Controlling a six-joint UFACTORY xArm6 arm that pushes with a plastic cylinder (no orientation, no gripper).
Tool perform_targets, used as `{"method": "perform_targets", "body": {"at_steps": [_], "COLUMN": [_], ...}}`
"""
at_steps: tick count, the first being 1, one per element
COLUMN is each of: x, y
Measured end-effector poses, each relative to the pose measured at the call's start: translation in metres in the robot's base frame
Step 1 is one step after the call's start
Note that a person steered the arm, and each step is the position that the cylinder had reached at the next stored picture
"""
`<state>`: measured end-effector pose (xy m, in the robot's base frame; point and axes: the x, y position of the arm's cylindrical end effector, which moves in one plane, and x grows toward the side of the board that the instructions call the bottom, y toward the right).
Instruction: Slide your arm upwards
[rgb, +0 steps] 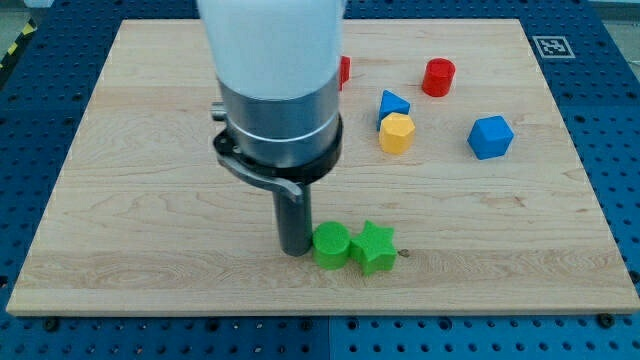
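My tip (294, 250), no gripper fitted, touches green cylinder (331, 245)'s left side; green star (376, 247) abuts it on pale wood-grain tabletop (130, 220).

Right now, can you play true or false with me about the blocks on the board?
1. My tip sits right beside the green cylinder, on the view's left of it. True.
2. The green star is far from the green cylinder. False: they are side by side.
3. The yellow block is just below the blue triangle in the view. True.
4. The red cylinder is at the view's bottom. False: it is near the top.
5. There are two yellow blocks. False: only one shows.
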<state>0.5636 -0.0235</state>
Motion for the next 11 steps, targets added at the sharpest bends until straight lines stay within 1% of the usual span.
{"method": "perform_targets", "body": {"at_steps": [1,2,3,4,5,6,8,9,11], "x": [0.0,0.0,0.0,-0.006,-0.048,-0.072,-0.074,-0.075,-0.075], "y": [0.008,0.003,-0.016,-0.057,-0.064,-0.063,-0.064,-0.054,0.062]}}
